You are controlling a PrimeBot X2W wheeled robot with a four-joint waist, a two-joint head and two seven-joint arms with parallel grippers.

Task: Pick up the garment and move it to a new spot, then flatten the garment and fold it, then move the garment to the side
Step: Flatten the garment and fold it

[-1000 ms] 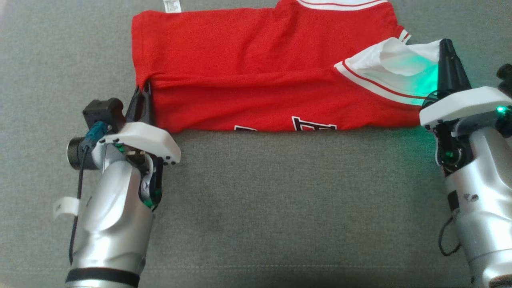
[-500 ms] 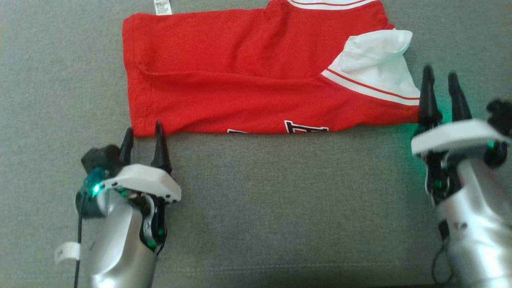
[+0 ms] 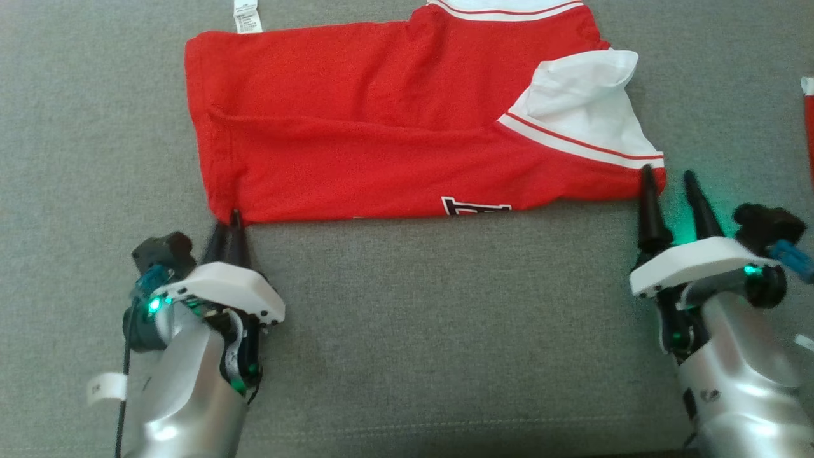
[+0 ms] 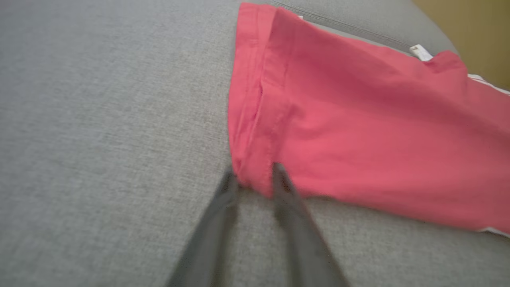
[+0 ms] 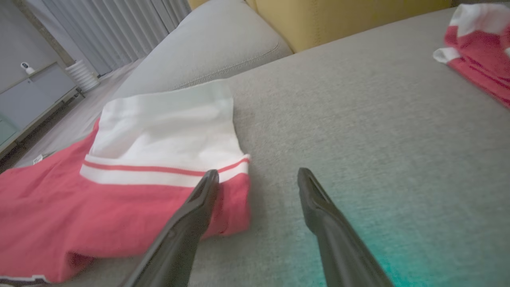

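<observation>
Garment (image 3: 381, 146) is being kept flat on the grey sofa seat (image 3: 445, 331), folded once lengthwise. Its long axis is running L–R across the front of both grippers, i.e. crosswise to the fingers. The near folded edge is lying just ahead of the fingertips. The far edge w/ care label (image 3: 247, 16) is lying well beyond them.

L gripper (image 3: 227, 219): fingers are being held nearly together on the garment's near L corner, w/ red hem cloth being pinched between the tips in the L wrist view. That view is blurred, so firmness of hold cannot be judged.

R gripper (image 3: 668, 172): fingers are being held spread, w/ nothing between. The near R corner is lying at its inboard finger (image 5: 199, 207), w/ that tip touching or just over the red edge below the white sleeve (image 3: 585, 102). The gap is sitting mostly over bare seat, outboard of the corner.

Judgement: the coming move is being governed by that offset. A small shift inboard + fwd is probably being called for, so the corner is straddled before closing. L side is being judged ready. A 2nd red-white garment (image 3: 809, 127) is lying well outboard of the R gripper.
</observation>
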